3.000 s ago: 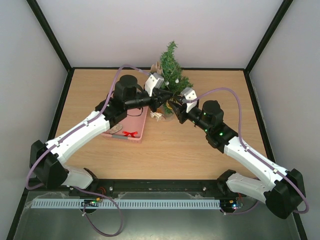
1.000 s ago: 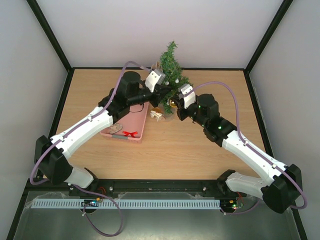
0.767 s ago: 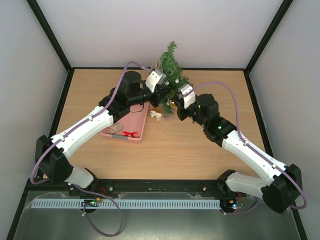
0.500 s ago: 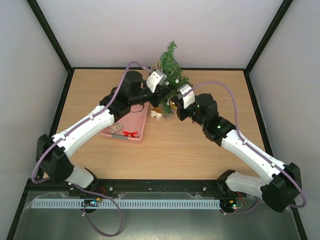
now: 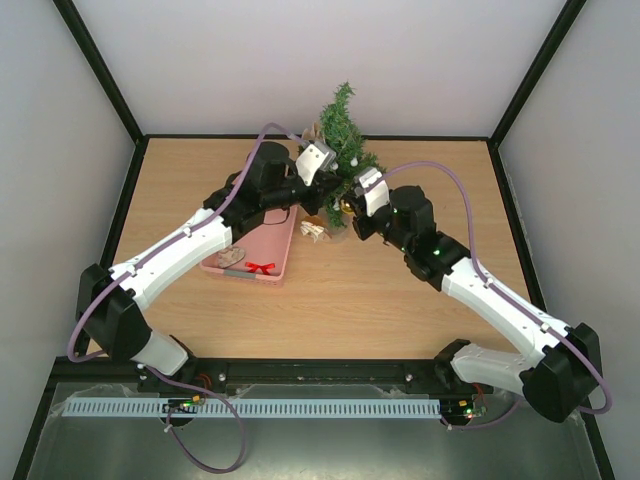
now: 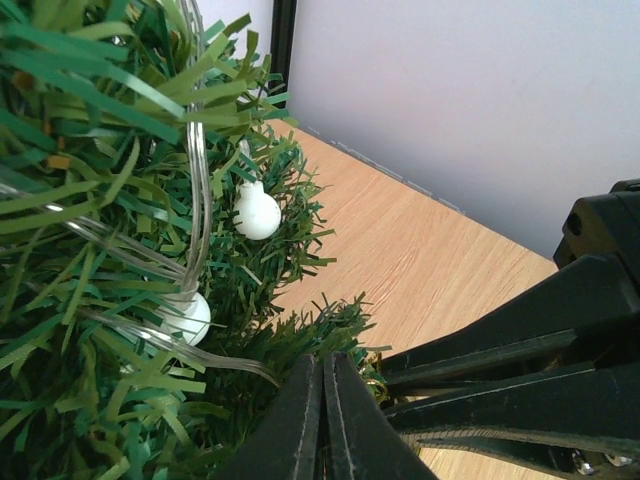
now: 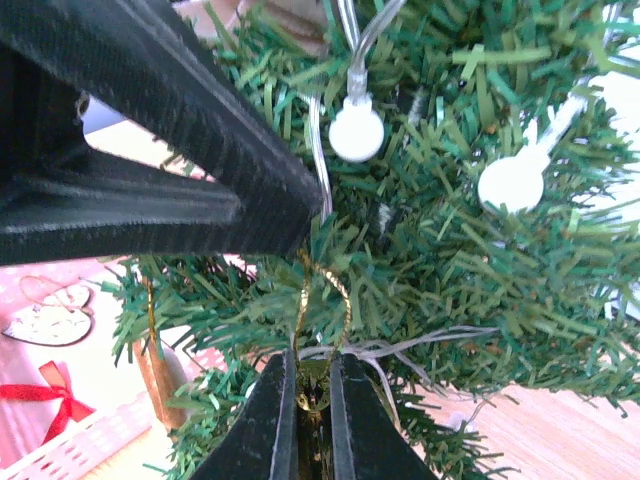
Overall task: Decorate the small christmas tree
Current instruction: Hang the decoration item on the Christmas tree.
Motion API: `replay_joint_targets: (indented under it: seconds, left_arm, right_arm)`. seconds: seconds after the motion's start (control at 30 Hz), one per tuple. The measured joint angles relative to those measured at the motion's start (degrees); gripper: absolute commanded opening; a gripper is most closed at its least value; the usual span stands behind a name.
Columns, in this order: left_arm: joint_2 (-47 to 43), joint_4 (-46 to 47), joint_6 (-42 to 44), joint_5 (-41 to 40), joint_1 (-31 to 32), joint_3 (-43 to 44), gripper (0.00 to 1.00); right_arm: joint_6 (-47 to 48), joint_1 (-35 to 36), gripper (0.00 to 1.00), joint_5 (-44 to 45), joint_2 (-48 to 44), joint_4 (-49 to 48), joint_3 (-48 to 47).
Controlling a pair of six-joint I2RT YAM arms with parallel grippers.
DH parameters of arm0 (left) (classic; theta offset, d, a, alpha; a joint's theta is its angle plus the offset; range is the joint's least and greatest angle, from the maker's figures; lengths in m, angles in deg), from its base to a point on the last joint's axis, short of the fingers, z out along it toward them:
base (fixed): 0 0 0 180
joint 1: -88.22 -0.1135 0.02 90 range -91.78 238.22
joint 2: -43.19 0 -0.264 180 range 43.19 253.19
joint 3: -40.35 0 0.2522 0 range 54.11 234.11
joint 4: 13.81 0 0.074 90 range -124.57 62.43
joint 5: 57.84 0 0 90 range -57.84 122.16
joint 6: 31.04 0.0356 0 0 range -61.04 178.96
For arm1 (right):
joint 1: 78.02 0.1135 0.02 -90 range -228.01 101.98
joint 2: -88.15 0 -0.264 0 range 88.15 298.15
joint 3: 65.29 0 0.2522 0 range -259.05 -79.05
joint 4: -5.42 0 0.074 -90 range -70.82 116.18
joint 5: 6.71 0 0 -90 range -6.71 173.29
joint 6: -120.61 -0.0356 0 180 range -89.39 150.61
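Lab enclosure: white walls (image 5: 400, 50), black frame (image 5: 104, 75).

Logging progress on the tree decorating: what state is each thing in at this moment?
small christmas tree: upright, strung with white bulb lights.
left gripper: shut, tips among the branches.
right gripper: shut on gold hanging loop.
pink basket: holds a red bow.

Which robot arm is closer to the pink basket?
Left. The left arm reaches across above the pink basket toward the small christmas tree; the right arm is off to the basket's right.
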Motion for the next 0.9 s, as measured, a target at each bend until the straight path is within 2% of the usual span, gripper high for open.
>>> replay_joint_targets:
  seconds: [0.9]
  left_arm:
    - [0.04,-0.90,2.03,-2.08,0.00,0.33,0.02]
  right_arm:
    - [1.88,-0.02,0.02,1.25,2.27,0.07,-1.99]
